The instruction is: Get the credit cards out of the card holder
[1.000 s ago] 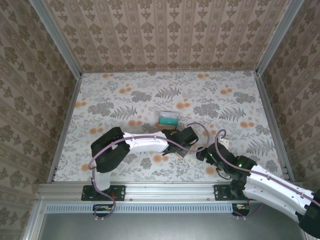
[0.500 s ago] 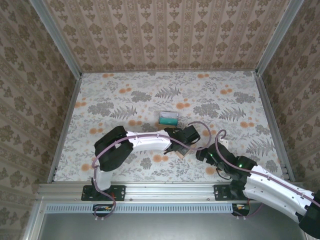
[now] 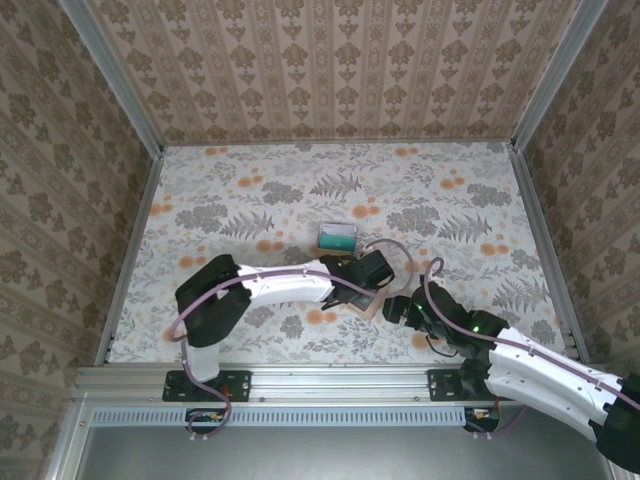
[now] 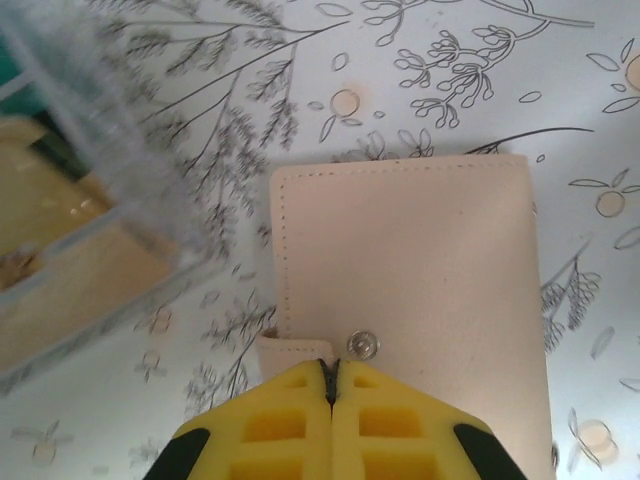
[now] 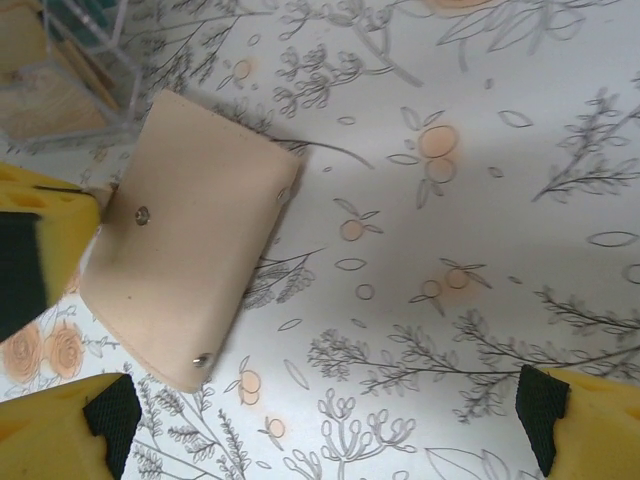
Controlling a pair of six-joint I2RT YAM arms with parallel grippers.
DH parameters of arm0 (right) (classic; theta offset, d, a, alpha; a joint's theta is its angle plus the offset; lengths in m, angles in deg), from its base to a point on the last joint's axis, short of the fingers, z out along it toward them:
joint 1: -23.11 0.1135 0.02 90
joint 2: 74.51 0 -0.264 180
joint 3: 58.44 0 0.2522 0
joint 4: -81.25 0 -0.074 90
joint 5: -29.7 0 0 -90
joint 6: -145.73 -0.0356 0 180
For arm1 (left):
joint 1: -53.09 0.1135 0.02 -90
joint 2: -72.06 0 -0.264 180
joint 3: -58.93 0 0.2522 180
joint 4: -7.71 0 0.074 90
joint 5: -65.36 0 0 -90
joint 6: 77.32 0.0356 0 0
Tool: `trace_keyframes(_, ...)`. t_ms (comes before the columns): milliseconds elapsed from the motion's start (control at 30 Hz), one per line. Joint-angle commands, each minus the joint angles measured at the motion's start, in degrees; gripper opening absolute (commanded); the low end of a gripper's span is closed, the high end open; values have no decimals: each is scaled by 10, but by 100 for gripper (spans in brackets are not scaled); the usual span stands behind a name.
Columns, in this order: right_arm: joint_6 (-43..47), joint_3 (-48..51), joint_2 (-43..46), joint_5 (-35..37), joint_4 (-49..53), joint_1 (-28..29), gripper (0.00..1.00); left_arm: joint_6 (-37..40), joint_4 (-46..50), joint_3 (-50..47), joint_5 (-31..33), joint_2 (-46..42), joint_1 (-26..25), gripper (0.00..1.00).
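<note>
The card holder (image 4: pixel 400 260) lies closed on the flowered table, tan side up, with a metal snap (image 4: pixel 363 345) near its closing tab (image 4: pixel 295 348). My left gripper (image 4: pixel 330 372) is shut at that tab. From above, the left gripper (image 3: pixel 362 283) sits over the card holder (image 3: pixel 371 304). My right gripper (image 5: pixel 325 430) is open over bare table, and the card holder (image 5: pixel 190 250) lies up and to its left. The right gripper (image 3: pixel 398 310) is just right of the holder. The credit cards are hidden.
A clear plastic box (image 3: pixel 337 237) with something teal and something tan inside stands just beyond the holder; the box (image 4: pixel 90 200) is close to the left gripper. Patterned walls enclose the table on three sides. Open table lies to the left and far right.
My left gripper has closed at the card holder's tab and the left arm has shifted slightly. The right gripper has edged left toward the holder, still open.
</note>
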Motion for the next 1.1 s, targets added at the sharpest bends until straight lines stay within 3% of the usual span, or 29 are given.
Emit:
trace_keyframes(0, 34, -21, -23, -35, -39, 10, 100, -73, 2, -41, -8, -65, 10, 0)
trace_keyframes(367, 62, -78, -127, -44, -83, 44, 100, -106, -21, -118, -15, -219, 23, 0)
trace_keyframes(633, 35, -68, -162, -97, -189, 44, 99, -121, -21, -140, -11, -236, 21, 0)
trace_keyframes(800, 20, -65, -193, -94, -211, 44, 91, -127, -17, -151, 1, -246, 22, 0)
trace_keyframes(933, 13, -63, -213, -96, -222, 44, 76, -129, -10, -157, 8, -256, 22, 0)
trace_keyframes(1067, 13, -75, -228, -97, -220, 44, 80, -125, -17, -156, 6, -266, 18, 0)
